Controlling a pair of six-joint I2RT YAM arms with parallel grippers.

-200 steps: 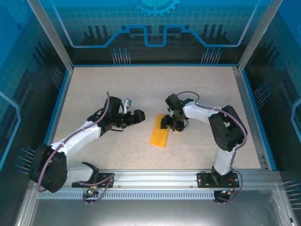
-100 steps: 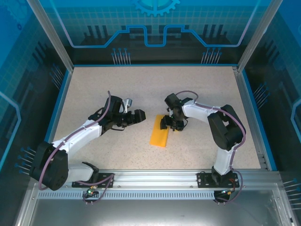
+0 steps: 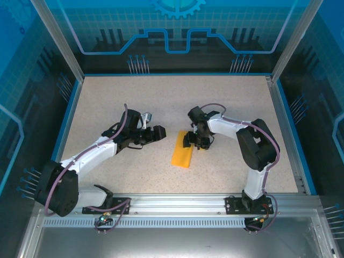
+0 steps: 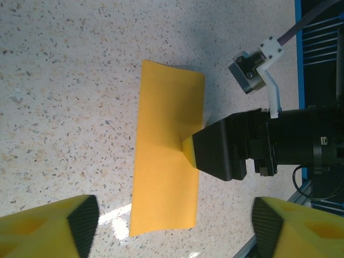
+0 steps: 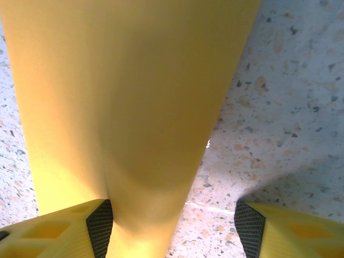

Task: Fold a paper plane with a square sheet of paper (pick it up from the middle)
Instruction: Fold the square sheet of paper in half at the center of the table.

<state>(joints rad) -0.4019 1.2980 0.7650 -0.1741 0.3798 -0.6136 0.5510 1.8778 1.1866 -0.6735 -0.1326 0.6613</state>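
The sheet of paper (image 3: 181, 151) is plain orange-yellow and now a narrow oblong. It lies flat on the speckled worktop (image 3: 107, 102) between the two arms, with its long side running away from the bases. In the left wrist view its left edge is straight, and its far right corner casts a shadow, as if slightly lifted.

Compared with a second ago, the left arm has shifted a little. Its left claw (image 3: 157, 133) still hovers just left of the sheet, its yellow fingers (image 4: 54, 228) wide apart with nothing between them. The sheet has not moved. The right arm has barely moved. Its right claw (image 3: 189, 141) stays at the sheet's far right part with the jaws apart. One finger pad (image 5: 99, 228) is over the paper and the other finger (image 5: 290, 226) is over bare worktop.

From above, the right claw covers the sheet's far corner. In the left wrist view its black tip hides part of the right edge. The right wrist view cuts the sheet off at top and bottom.
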